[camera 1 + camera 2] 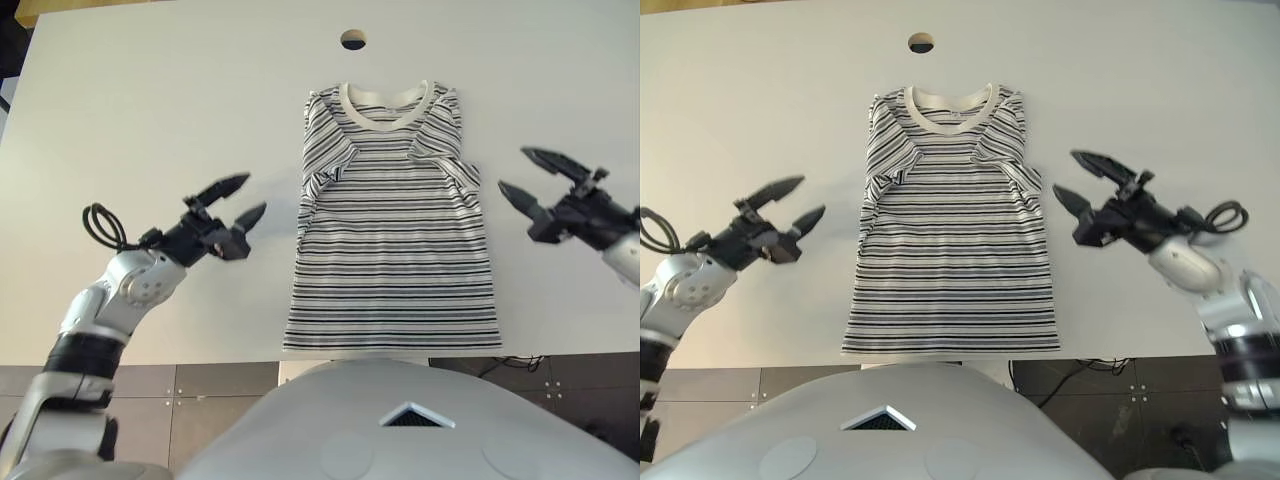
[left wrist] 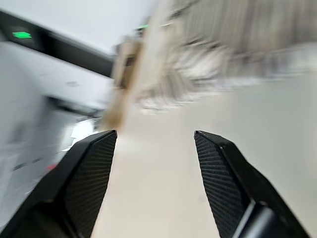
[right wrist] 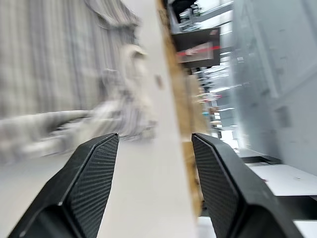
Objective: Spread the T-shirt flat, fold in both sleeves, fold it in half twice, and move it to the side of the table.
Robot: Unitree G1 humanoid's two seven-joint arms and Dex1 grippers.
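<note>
A black-and-white striped T-shirt (image 1: 392, 228) with a cream collar lies flat in the middle of the white table (image 1: 150, 120), collar at the far side, both sleeves folded in over the chest. My left gripper (image 1: 248, 198) hovers open to the shirt's left, a short gap from its edge, with nothing between its fingers. My right gripper (image 1: 524, 172) stands open to the shirt's right, level with the folded sleeve, also empty. In the wrist views the left fingers (image 2: 84, 183) and right fingers (image 3: 89, 178) are spread apart over bare table, with the shirt (image 3: 44, 59) blurred beyond.
A round cable hole (image 1: 352, 39) sits in the table beyond the collar. Wide bare table lies on both sides of the shirt. The table's near edge (image 1: 200, 362) runs just below the shirt's hem.
</note>
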